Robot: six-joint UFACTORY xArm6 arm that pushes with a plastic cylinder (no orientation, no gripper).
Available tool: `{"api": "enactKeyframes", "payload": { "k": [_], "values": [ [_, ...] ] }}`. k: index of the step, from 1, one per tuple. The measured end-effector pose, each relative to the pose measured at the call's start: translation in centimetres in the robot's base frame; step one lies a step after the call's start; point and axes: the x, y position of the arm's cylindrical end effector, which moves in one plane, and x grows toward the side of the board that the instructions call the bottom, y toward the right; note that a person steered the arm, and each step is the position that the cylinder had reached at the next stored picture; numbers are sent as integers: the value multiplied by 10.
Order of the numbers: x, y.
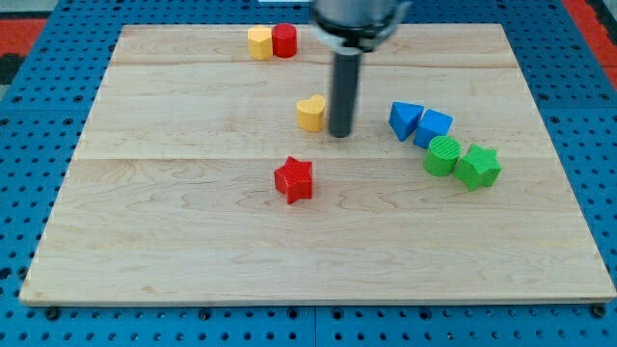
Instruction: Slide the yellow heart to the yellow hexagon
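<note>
Tool tip (339,134), a bare rod grasping nothing, stands just right of the yellow heart (310,112) mid-tabletop (174,241); the push step toward the yellow hexagon (259,42) apparently requires up-left motion.

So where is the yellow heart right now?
The yellow heart sits near the board's middle, just left of my tip in the view, above the red star and well below the yellow hexagon.

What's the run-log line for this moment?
tip: just right of yellow heart | target: yellow hexagon, view's top, beside red cylinder | heart apart from hexagon | step: not yet done
</note>
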Motion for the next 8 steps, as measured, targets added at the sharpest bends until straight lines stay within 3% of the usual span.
{"api": "enactKeyframes", "payload": {
  "k": [1,2,3,4,5,7,8],
  "values": [
    [-31,-84],
    [-31,-98],
    [-23,-51],
    [-48,-32],
    [-88,-60],
    [-77,-84],
    [-92,-85]
  ]
}}
